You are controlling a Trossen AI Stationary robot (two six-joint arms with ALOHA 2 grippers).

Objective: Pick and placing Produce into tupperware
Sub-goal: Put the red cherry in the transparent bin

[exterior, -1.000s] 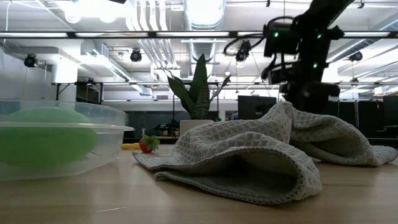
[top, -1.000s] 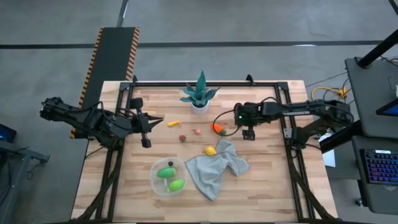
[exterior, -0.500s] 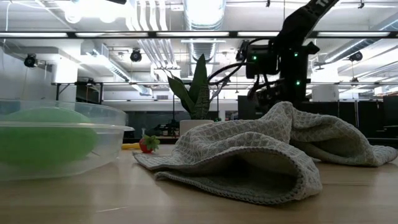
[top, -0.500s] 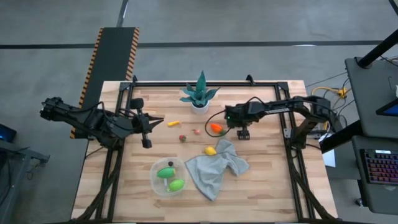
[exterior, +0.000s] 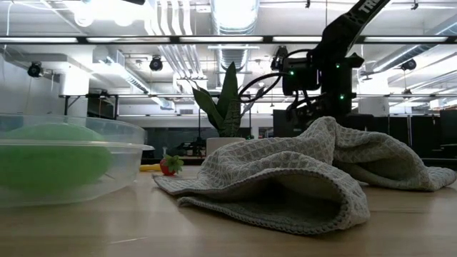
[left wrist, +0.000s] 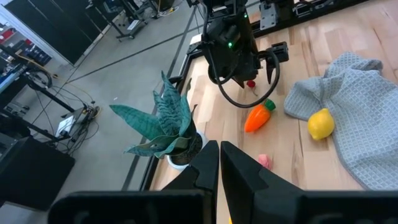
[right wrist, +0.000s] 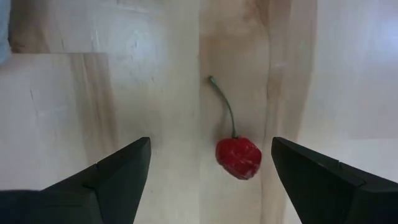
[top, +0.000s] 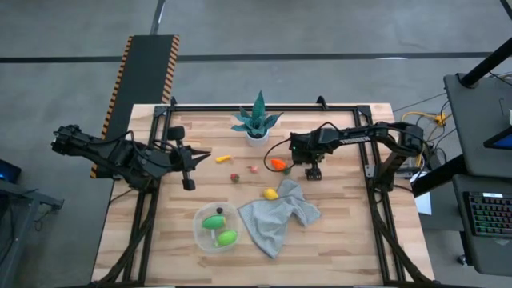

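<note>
My right gripper [top: 312,170] points down, open, over a red cherry [right wrist: 238,157] that lies on the wood with its stem flat. Its fingers stand on either side of the cherry without touching it. An orange carrot [top: 278,164] lies just left of it. A lemon [top: 271,194] rests against the grey cloth's edge. A strawberry [top: 235,177], a pink piece [top: 253,169] and a yellow piece [top: 224,158] lie farther left. The clear tupperware [top: 200,232] at the near side holds green produce [top: 226,237]. My left gripper [top: 202,154] waits shut above the table's left side.
A crumpled grey cloth [top: 280,216] lies right of the tub and, in the low view, hides my right gripper's fingertips. A spiky teal plant in a white pot [top: 257,122] stands at the far middle. Bare wood shows near the table's right and near edges.
My right gripper has gone toward the table's left and down toward the tabletop, staying open. The produce, the tub and the cloth have not moved.
</note>
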